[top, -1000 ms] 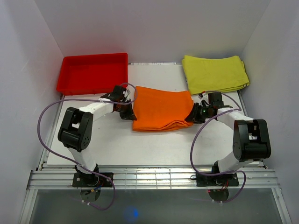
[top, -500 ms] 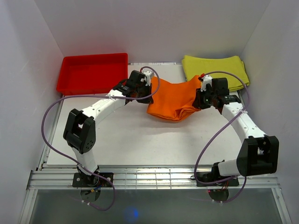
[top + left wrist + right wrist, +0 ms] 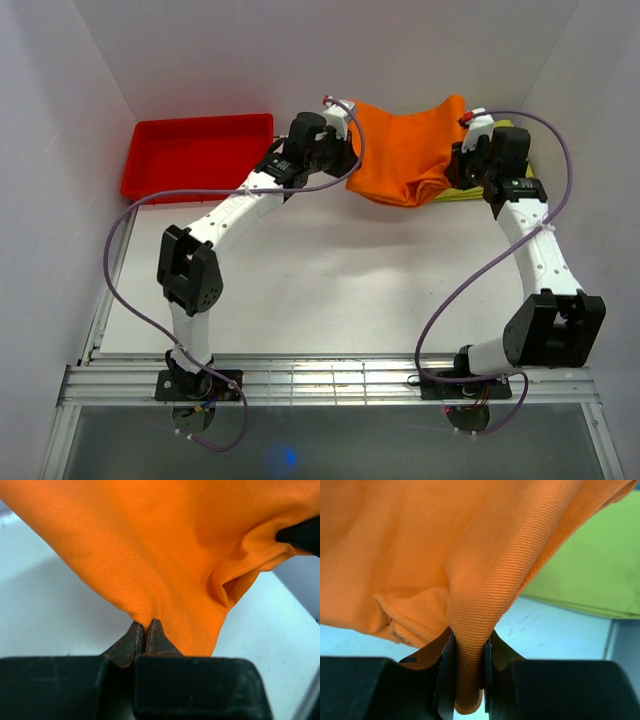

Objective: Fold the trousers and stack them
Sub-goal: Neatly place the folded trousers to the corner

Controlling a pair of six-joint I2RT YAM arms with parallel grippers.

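Note:
The folded orange trousers point(image 3: 405, 150) hang in the air between my two grippers at the far side of the table, sagging in the middle. My left gripper point(image 3: 347, 140) is shut on their left edge; in the left wrist view the orange cloth point(image 3: 165, 545) fills the frame above my pinched fingertips point(image 3: 144, 630). My right gripper point(image 3: 462, 150) is shut on their right edge; in the right wrist view a thick fold of the cloth point(image 3: 470, 645) is clamped between the jaws. The trousers partly hide the yellow-green cloth behind.
A red plastic tray point(image 3: 198, 155) stands at the far left. The yellow-green folded cloth point(image 3: 500, 175) lies at the far right, also showing in the right wrist view point(image 3: 590, 575). White walls close in the table on three sides.
Both grippers have lifted the trousers off the middle of the table and carried them up and to the far right, over the yellow-green cloth. Both arms have stretched out.

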